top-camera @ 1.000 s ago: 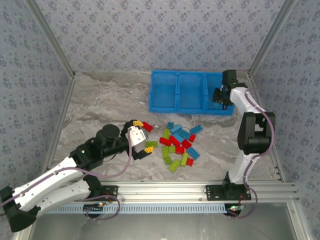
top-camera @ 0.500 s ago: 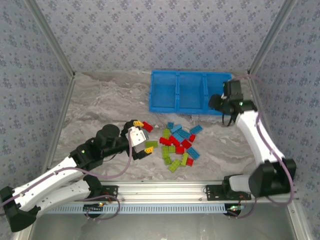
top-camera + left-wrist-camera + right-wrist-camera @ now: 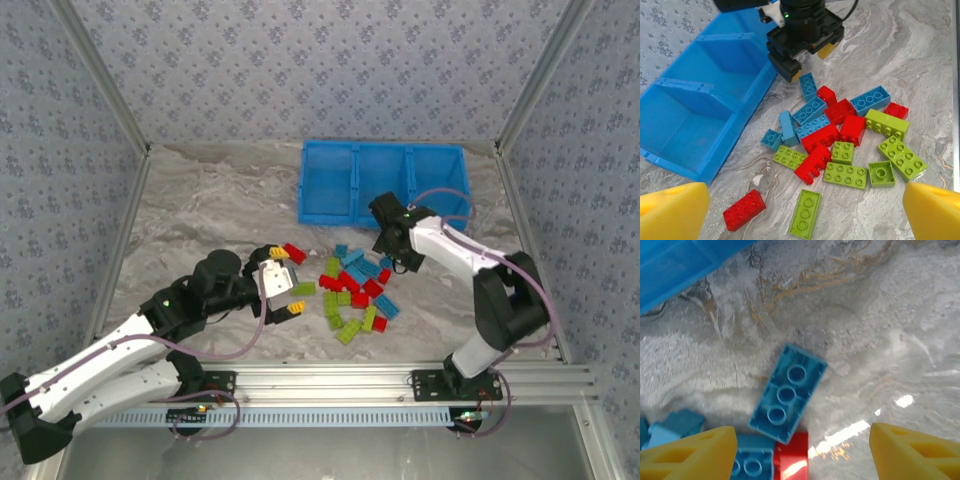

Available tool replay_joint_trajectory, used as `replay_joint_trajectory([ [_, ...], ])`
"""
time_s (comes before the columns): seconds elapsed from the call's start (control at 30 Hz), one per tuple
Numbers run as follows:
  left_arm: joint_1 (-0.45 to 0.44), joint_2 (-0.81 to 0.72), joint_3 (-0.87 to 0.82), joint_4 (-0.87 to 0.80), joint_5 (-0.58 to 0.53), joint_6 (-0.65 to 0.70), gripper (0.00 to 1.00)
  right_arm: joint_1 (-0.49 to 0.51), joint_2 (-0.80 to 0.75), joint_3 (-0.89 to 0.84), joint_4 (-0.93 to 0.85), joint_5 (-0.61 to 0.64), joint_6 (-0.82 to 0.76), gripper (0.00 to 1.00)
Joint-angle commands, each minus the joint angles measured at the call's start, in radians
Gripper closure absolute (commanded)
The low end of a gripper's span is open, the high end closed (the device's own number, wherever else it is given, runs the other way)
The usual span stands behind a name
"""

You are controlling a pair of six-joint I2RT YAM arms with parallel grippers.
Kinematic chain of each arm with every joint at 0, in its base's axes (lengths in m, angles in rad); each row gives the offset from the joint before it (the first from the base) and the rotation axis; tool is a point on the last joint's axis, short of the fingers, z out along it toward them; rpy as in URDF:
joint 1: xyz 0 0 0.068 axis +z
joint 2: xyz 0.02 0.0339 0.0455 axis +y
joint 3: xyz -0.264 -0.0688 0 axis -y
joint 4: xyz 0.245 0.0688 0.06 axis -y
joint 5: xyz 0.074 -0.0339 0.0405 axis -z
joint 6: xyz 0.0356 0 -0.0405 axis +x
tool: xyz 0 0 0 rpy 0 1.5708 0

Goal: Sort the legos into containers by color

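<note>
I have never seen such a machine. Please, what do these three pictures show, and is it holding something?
These are two robot arms at a table, each with a two-finger gripper. One picture looks down from above; the other two come from wrist cameras. Red, green and light blue legos lie in a pile before a blue bin with three compartments. The left gripper and right gripper are both open and hold nothing; the right one hovers over a light blue brick.

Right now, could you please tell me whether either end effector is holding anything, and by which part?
Nothing is held: the left end effector and right end effector are both open; the legos lie loose.
</note>
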Motion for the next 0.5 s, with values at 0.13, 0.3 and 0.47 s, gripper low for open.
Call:
replay_joint_trajectory([
  [0.13,0.005,-0.009,-0.009,-0.017,0.02,0.025,0.01,-0.025,0.14,0.025,0.052,-0.037,0.083,0.34],
  [0.3,0.006,-0.007,-0.014,-0.012,0.022,0.025,0.01,-0.029,0.146,-0.045,0.097,-0.047,0.109,0.51],
  [0.47,0.008,0.0,-0.014,-0.011,0.027,0.023,0.01,-0.052,0.102,-0.094,0.101,-0.029,0.102,0.69],
])
